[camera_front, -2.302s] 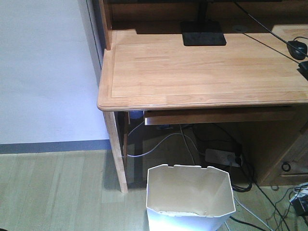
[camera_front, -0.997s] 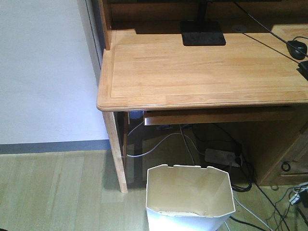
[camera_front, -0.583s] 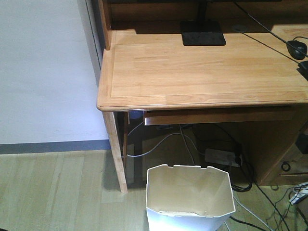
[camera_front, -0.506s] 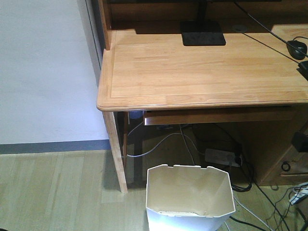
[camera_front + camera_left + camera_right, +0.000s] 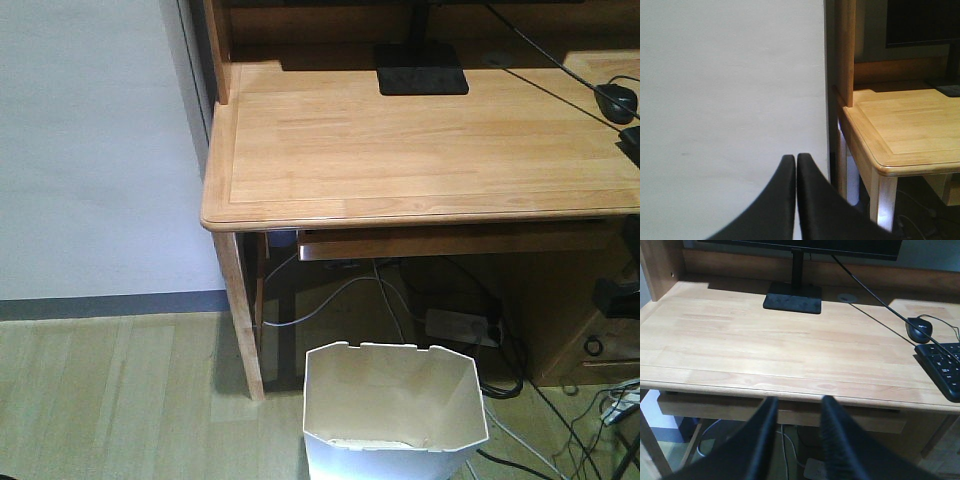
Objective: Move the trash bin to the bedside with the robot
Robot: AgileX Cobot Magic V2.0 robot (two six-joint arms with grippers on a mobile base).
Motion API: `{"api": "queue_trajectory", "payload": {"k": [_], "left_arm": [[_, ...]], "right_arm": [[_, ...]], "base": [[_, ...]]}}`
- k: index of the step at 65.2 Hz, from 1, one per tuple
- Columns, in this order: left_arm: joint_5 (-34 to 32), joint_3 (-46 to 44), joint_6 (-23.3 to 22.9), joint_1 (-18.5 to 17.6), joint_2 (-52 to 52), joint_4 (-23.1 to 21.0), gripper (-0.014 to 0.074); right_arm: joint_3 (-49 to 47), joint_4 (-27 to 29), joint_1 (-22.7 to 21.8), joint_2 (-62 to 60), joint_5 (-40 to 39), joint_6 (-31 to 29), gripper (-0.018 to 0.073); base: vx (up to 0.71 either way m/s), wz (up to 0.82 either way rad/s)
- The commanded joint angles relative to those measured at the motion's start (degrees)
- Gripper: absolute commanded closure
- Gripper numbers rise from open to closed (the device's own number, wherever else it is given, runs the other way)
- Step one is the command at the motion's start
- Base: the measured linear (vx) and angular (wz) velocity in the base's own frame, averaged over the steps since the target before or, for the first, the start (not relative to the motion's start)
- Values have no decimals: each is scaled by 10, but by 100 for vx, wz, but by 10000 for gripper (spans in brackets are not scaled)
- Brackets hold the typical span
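The white trash bin (image 5: 395, 412) stands upright on the wood floor in front of the desk, its cream inside showing. The front view cuts off its base. A black part of my right arm (image 5: 612, 296) shows at the right edge, well apart from the bin. My right gripper (image 5: 800, 399) is open and empty, facing the desk, and the bin is not in its view. My left gripper (image 5: 795, 156) is shut on nothing, facing the white wall beside the desk's left corner. The bedside is out of view.
The light wooden desk (image 5: 420, 150) carries a monitor base (image 5: 422, 70), a mouse (image 5: 919, 329) and a keyboard (image 5: 945, 367). Its left leg (image 5: 243, 320) stands close to the bin. A power strip (image 5: 460, 325) and cables (image 5: 520, 440) lie under the desk.
The black part of my right arm at the right edge of the front view has slid a little left. The bin has not moved.
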Motion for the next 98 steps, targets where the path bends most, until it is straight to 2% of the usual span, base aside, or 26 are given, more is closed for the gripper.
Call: {"api": "queue_trajectory", "payload": {"k": [1,7,12,16,20,34,60,67,73,83,91,98], "left_arm": [[-41,-12,-3,0,-3,-3,603],[-41,-12,-3,0,-3,-3,603],[-41,-12,-3,0,-3,-3,603],[-41,-12,-3,0,-3,-3,603],[-41,-12,-3,0,-3,-3,603],[-41,-12,-3,0,-3,-3,603],[-41,-12,-3,0,-3,-3,603],[-41,-12,-3,0,-3,-3,603],[-41,-12,-3,0,-3,-3,603],[-41,-12,-3,0,-3,-3,603],[-41,-12,-3,0,-3,-3,603],[-41,-12,-3,0,-3,-3,603]], "right_arm": [[-21,-6,1,2,-32,-7,181],[-21,-6,1,2,-31,-7,46],[-21,-5,1,2,-31,-7,-11],[-21,21,1,2,-18,20,-33],[-21,41,1,6,-6,33,-34],[-49,41,1,94,7,16,-11],[-181,64,-3,383,160,15,3],[-203,97,-20,450,194,-40,3],[-212,162,-56,501,195,-94,3],[-212,274,-102,580,153,-239,3],[-212,308,-113,648,99,-312,3],[-212,319,-112,711,40,-345,3]], "base": [[0,0],[0,0],[0,0],[0,0],[0,0],[0,0],[0,0],[0,0],[0,0],[0,0],[0,0],[0,0]]}}
